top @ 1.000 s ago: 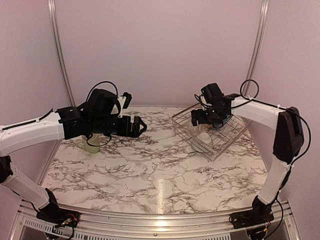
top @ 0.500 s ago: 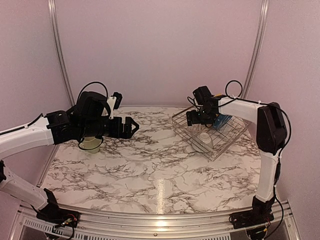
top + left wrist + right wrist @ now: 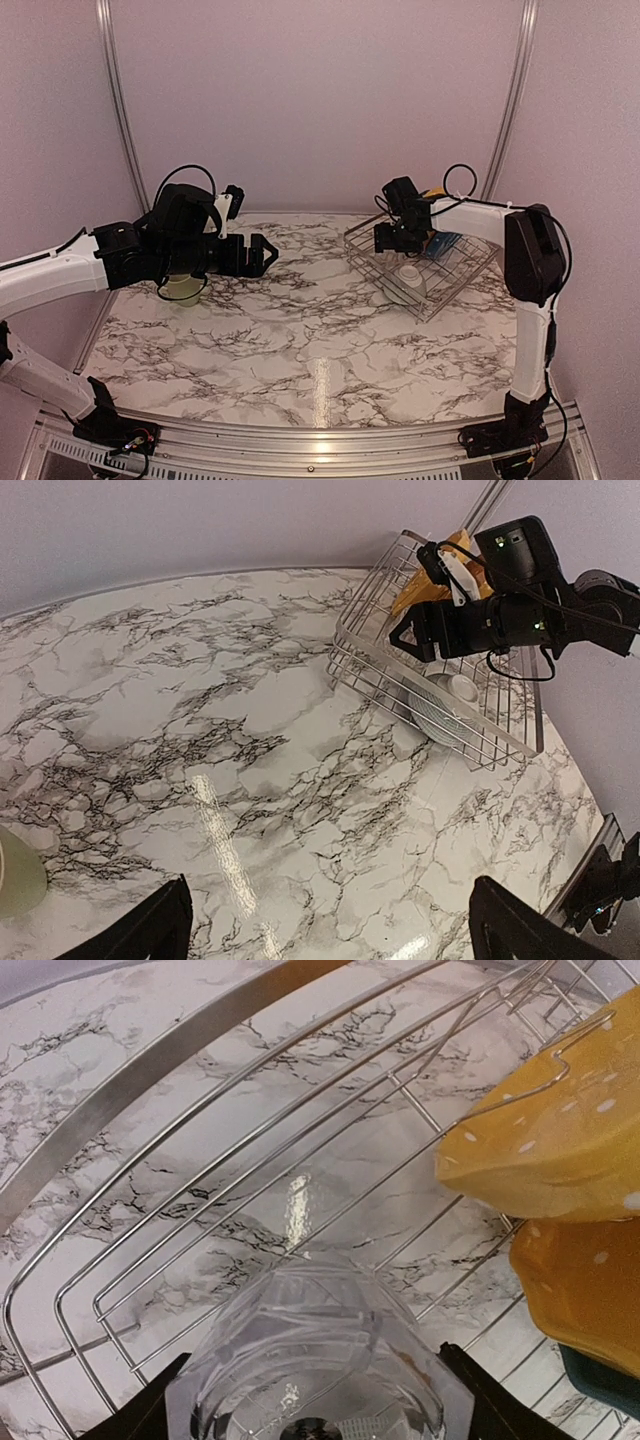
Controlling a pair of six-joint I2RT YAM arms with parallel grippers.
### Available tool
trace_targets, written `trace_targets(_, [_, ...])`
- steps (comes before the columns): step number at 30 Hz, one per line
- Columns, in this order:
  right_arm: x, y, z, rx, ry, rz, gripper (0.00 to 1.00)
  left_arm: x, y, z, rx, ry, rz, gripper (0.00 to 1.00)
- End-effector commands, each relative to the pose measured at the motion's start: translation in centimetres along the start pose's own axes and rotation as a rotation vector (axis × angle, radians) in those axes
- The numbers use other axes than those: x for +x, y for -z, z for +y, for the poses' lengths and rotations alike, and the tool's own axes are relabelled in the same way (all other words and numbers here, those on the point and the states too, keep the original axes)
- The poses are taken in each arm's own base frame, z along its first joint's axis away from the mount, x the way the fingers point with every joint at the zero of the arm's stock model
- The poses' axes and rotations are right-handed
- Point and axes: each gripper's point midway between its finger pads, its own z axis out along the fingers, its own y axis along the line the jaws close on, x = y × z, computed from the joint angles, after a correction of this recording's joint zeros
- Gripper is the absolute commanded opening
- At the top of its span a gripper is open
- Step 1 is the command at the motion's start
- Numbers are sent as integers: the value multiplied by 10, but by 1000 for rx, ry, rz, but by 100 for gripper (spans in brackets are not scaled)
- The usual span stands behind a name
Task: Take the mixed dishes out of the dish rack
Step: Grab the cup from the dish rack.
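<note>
The glass [image 3: 315,1360] sat in the rack [image 3: 432,292] at the table's far right, flanked by the right jaws, set wide; grip or not, I could not tell. One end faced the wrist, long axis along the reach. The step wanted a square, gentle squeeze, then a straight lift. Left jaws gaped, empty.

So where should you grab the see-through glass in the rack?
Grip the clear glass by its walls below the rim, coming from its closed end, one finger each side. Its base faces the right wrist camera, rack wires lie beneath it, and yellow plates crowd one side.
</note>
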Motion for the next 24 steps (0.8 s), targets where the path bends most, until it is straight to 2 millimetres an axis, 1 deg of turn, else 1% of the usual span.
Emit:
trace_targets(1, [-25,2,1,-2,-47,-69,75,2,0,-1,8,8,-1,99])
trace_targets(6, [-30,7,6,-22,-44,-77,66,3,0,-1,8,10,2,99])
trace_targets(10, [-32,15,6,-22,-37,-86,55,4,0,-1,7,14,5,99])
trace_targets(13, [-35,27,5,-27,-38,-96,51,6,-1,0,4,17,9,99])
trace_targets(19, [-47,71,7,-69,-32,-180,47,7,-3,0,3,21,13,99])
trace_targets(24, [-56,110,1,-70,-37,-254,45,8,-9,-2,8,23,24,99])
